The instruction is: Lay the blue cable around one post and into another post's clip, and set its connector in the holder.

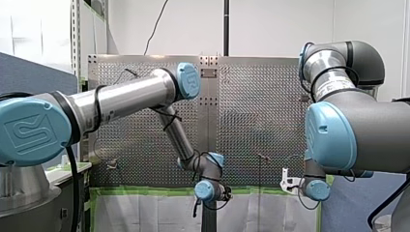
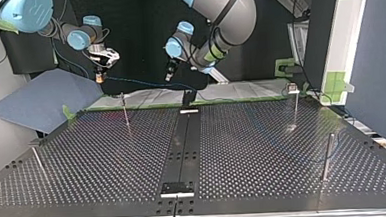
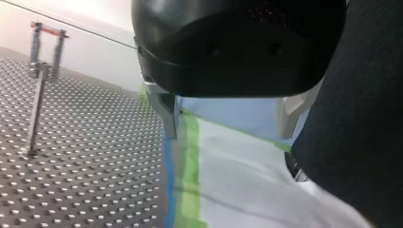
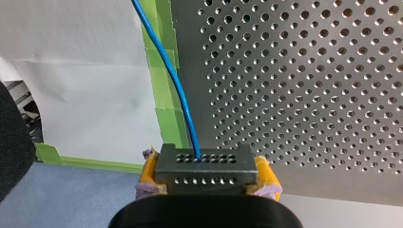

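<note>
Noted right gripper (image 4: 207, 176) off the table's (image 2: 263, 150) far edge, upper left of the top view, its yellow pads (image 4: 148, 167) clenched on the dark connector (image 4: 204, 161). The blue cable (image 4: 177, 88) left the connector and, in the top view, sagged rightward toward centre, passing under left gripper (image 2: 170, 69). That gripper's metal fingers (image 3: 167, 111) stood apart over green tape (image 3: 190, 156), grasping nothing.

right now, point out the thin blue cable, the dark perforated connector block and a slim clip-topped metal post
thin blue cable (image 4: 177, 88), right wrist view, mid-length of its curve
dark perforated connector block (image 4: 203, 170), right wrist view, centre of its face
slim clip-topped metal post (image 3: 37, 109), left wrist view, mid-shaft
</note>
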Robot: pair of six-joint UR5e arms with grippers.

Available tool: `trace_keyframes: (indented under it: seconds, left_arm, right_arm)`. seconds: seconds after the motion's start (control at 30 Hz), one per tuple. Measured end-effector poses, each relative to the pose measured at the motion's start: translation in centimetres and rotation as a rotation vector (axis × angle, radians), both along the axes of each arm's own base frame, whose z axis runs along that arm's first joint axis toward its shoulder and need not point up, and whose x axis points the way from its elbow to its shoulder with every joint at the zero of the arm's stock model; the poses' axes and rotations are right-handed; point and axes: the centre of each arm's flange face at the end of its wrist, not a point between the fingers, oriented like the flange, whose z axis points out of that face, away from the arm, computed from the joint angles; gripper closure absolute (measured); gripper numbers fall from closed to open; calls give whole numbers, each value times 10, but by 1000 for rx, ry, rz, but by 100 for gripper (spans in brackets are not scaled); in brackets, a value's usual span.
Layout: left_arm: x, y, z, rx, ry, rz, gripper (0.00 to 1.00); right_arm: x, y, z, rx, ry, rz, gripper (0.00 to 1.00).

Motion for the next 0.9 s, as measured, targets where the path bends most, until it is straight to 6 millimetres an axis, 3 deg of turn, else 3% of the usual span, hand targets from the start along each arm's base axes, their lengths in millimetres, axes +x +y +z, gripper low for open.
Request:
trace_keyframes:
  seconds: [0.3, 0.9]
  left_arm:
    - [0, 6, 3, 29, -10, 50, 0]
    - [27, 13, 14, -1, -63, 177, 0]
  right_arm:
    - [1, 1, 0, 1, 0, 2, 100]
    - [2, 1, 0, 1, 1, 5, 100]
